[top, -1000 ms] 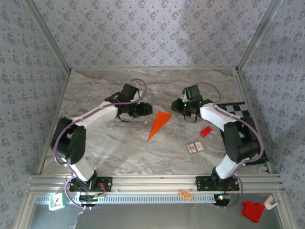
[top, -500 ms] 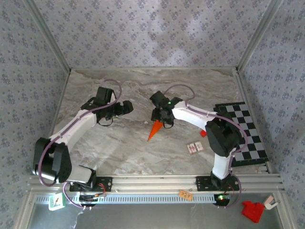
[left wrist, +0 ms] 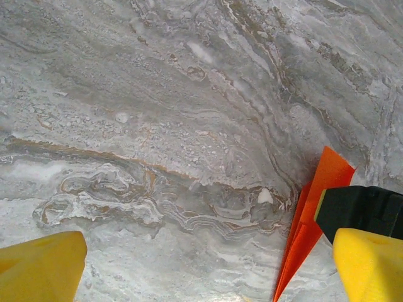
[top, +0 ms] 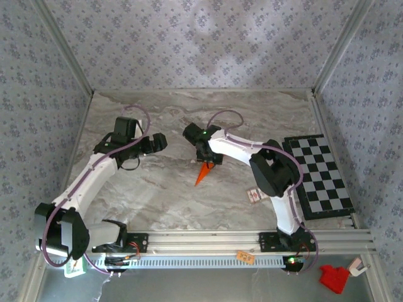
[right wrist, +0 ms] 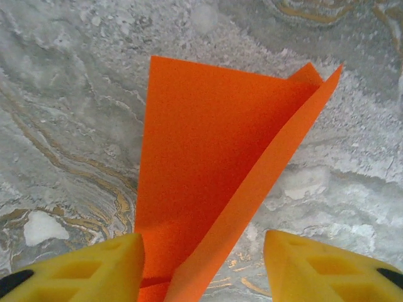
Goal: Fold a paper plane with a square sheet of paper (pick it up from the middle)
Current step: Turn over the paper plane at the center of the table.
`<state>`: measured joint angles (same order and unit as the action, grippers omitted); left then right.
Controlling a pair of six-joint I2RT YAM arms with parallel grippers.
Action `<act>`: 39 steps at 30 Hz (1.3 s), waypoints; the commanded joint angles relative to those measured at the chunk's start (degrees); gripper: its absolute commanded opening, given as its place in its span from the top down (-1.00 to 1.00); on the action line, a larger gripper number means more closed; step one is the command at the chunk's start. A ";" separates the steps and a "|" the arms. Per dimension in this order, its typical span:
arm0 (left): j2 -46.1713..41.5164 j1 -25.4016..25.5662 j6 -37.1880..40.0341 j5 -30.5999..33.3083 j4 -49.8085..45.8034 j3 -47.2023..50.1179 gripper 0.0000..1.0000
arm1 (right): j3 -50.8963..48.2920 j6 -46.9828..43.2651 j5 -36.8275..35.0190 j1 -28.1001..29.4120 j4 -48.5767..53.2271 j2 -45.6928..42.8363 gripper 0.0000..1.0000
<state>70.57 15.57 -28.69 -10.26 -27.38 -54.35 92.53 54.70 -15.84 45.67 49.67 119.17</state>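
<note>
The narrow pointed dart of bright orange folded paper (top: pixel 201 174) lies in the middle of the grey marbled tabletop (top: pixel 157 195), with its tip at the same place as one second ago. My right gripper (top: pixel 206 156) was then just to the right of the dart. Now it stands over the wide end of the dart, its fingers (right wrist: pixel 75 264) half apart on both sides of the raised fold, not clamping it. My left gripper (left wrist: pixel 201 270) has moved back to the left, spread fully and empty.

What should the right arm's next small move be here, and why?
Probably close the right gripper on the orange paper. Its fingers stand open on either side of the paper's folded edge, so the paper is framed but not yet pinched.
</note>
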 commanded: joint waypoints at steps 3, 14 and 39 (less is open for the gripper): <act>0.36 -0.89 1.62 -0.96 -1.13 -0.05 -0.99 | 1.56 3.35 -2.21 0.65 5.22 0.93 0.08; 1.15 -1.84 1.62 -1.03 -1.28 -0.32 -1.00 | -0.13 3.31 -2.62 -0.08 3.52 -1.11 0.62; -3.06 -10.56 -9.01 0.63 6.37 10.14 -0.98 | -0.66 -23.84 29.33 -2.28 -25.72 -6.61 0.93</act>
<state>69.76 5.61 -36.16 -10.61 -22.65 -44.66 92.58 34.57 3.40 43.57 32.32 112.71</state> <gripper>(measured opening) 0.991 0.054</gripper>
